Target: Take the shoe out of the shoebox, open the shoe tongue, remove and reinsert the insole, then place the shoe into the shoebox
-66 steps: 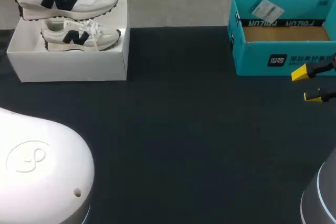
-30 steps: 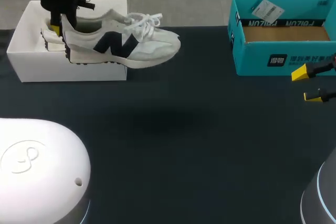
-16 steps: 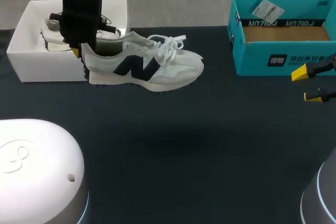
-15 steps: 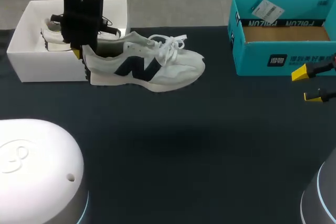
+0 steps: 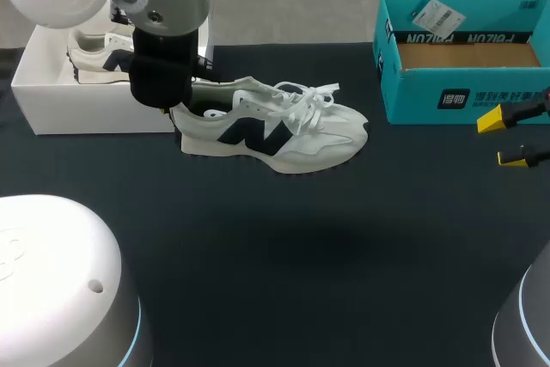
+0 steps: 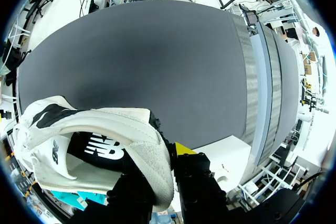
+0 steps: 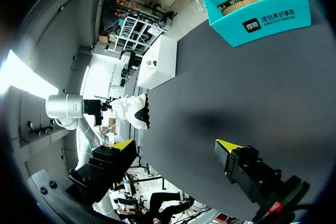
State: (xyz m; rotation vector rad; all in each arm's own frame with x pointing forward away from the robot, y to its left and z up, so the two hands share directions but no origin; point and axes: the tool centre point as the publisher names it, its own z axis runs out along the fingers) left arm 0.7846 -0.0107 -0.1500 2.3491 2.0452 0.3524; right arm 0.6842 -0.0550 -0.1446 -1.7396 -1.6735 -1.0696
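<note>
Shoe (image 5: 275,131) aloft — heel gripped by left tool (image 6: 165,163), right tool (image 5: 501,138) spread

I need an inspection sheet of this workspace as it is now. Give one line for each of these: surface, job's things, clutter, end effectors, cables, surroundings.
Surface: dark table, bare in the middle and front.
Job's things: white sneaker with a dark logo, held above the table, toe toward the right; open white cardboard shoebox at rear left, with a second matching sneaker inside.
Clutter: open teal cardboard box at rear right.
End effectors: left end effector shut on the white sneaker's heel; right end effector open, holding nothing, in front of the teal box.
Cables: nothing seen on the table.
Surroundings: nothing seen reaching over the table.
</note>
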